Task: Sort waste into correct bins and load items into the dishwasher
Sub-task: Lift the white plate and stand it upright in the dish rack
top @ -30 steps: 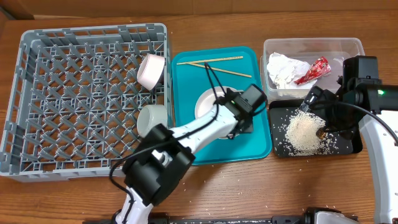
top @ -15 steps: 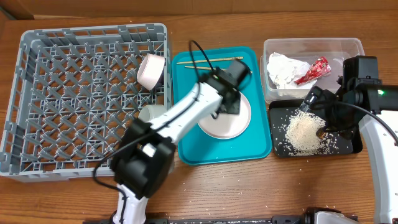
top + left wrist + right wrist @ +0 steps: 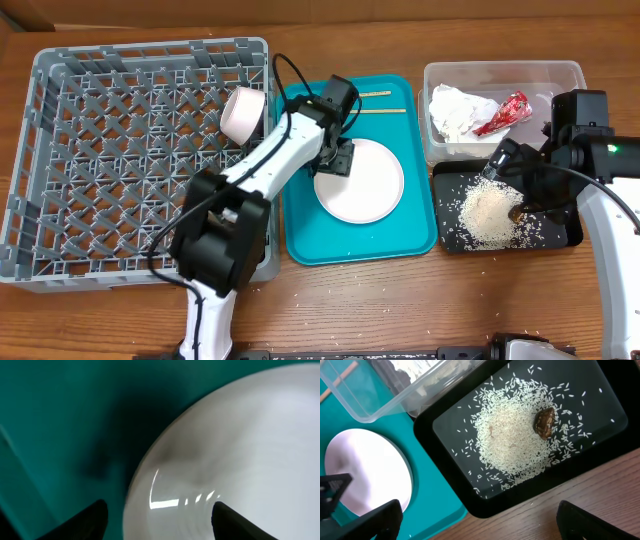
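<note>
Plate (image 3: 365,185) and chopsticks (image 3: 375,94) lie unloaded on the teal tray (image 3: 420,230); we see waste (image 3: 488,212) binned, left gripper (image 3: 335,162) and right gripper (image 3: 515,190) both released.

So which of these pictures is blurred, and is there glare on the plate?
Left wrist view: blurred throughout; the plate shows small bright glare streaks near its rim, with a dark shadow on the teal tray beside it. Right wrist view: sharp, single rice grains distinct on the black tray. Overhead view: sharp, evenly lit.
</note>
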Robot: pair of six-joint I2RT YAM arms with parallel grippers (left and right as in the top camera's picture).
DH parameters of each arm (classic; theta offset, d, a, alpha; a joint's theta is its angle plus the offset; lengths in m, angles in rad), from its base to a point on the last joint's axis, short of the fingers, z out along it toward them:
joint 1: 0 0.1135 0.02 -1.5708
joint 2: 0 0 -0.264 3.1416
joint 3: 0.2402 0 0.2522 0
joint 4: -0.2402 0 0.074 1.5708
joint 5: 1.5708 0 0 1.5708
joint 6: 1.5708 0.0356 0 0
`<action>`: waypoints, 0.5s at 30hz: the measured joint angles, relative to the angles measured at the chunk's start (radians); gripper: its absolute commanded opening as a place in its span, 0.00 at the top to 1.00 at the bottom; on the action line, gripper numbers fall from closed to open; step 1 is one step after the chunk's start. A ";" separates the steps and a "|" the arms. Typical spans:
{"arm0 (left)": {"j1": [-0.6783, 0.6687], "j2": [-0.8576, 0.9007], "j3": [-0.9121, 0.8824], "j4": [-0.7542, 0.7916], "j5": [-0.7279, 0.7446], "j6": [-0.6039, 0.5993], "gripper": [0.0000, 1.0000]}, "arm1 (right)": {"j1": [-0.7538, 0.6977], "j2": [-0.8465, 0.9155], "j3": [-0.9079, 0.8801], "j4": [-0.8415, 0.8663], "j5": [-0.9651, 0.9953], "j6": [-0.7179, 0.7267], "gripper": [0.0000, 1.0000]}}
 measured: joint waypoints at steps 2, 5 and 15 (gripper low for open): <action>0.000 0.032 -0.001 -0.003 0.009 0.008 0.48 | 0.000 0.000 0.000 0.000 0.000 0.000 0.00; 0.000 0.048 0.002 -0.010 0.029 0.018 0.74 | 0.000 0.000 0.000 0.000 0.000 0.000 0.00; 0.006 0.047 0.024 -0.045 0.065 0.025 0.96 | 0.000 0.000 0.000 0.000 0.000 0.000 0.00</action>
